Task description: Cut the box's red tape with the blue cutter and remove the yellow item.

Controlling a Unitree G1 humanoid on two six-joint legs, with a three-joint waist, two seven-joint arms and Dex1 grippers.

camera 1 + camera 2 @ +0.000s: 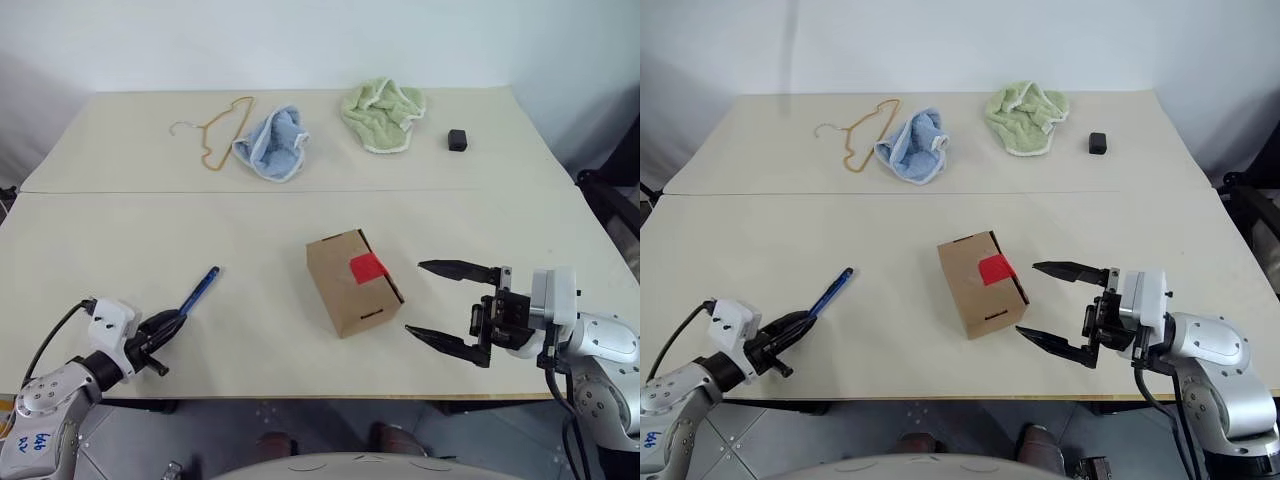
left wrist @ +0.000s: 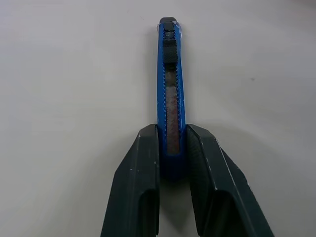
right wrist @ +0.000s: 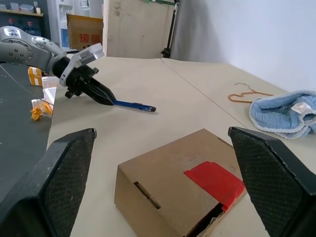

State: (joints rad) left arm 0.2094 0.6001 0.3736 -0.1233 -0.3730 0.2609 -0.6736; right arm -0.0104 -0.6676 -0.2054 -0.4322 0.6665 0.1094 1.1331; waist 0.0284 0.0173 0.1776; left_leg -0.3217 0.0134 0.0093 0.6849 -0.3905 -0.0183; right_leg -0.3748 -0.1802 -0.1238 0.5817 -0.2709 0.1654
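The brown cardboard box (image 1: 345,290) stands closed at the table's middle, with the red tape (image 1: 366,267) across its top edge. The blue cutter (image 1: 201,289) lies flat on the table to the box's left. My left gripper (image 2: 171,129) is shut on the cutter's front end, a finger (image 2: 140,173) pressed to each side of it. My right gripper (image 1: 414,298) hangs open just right of the box, pointing at it, with nothing between its fingers. In the right wrist view the box (image 3: 163,187) sits between those spread fingers. The yellow item is hidden.
At the back of the table lie an orange-tan hanger (image 1: 222,128), a light blue cloth (image 1: 272,145), a green cloth (image 1: 384,113) and a small black cube (image 1: 457,139). The table's front edge (image 1: 300,398) runs just below both grippers.
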